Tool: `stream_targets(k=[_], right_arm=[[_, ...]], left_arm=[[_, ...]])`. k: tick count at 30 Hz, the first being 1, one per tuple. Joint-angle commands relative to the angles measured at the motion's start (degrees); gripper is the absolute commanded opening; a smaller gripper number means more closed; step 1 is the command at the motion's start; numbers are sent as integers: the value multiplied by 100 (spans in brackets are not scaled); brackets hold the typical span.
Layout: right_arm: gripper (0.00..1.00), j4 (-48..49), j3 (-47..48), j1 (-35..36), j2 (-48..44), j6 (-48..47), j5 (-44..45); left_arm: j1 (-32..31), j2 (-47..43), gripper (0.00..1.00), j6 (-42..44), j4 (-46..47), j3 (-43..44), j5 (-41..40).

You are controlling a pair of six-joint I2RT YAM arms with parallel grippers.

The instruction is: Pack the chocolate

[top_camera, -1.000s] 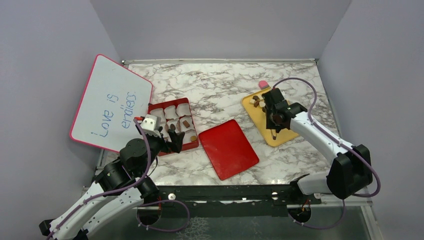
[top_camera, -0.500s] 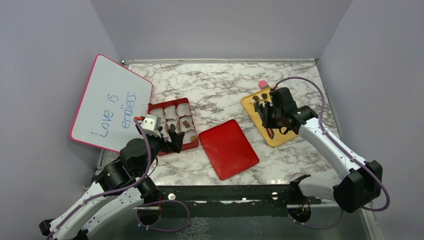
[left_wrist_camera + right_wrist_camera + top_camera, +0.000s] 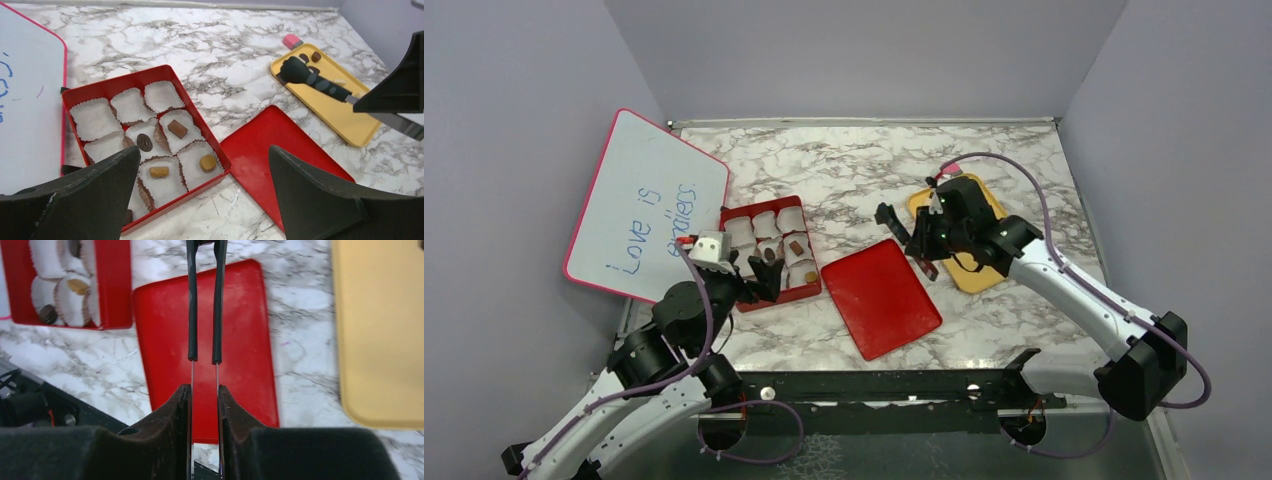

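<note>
Small chocolate pieces [image 3: 177,129], brown or tan (one dark oval).

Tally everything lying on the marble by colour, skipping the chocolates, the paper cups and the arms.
Red: 2, the box and the lid
Yellow: 1, the tray
Pink: 1, the small block
White: 1, the pink-edged board
Total: 5
</note>
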Motion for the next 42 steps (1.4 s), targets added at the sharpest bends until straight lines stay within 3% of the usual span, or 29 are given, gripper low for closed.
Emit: stream_targets(k=[1,10,21,33,42], right_arm=[[21,633,382,589,330,303,-251],[22,1407,905,1567,1178,619,-224],[22,1673,2158,2444,2730,722,-72],[23,1713,3419,2728,4381,771,-145],[24,1649,3837,2768,5000,838,-365]], left_arm=[[33,-221,99,2,74,392,-436],[34,-567,99,-132,16,797,-416],[27,-685,99,-382,-164,1058,-297],[30,-974,99,-324,-355,1049,-430],[34,-1137,99,-338,-393,1021,-474]])
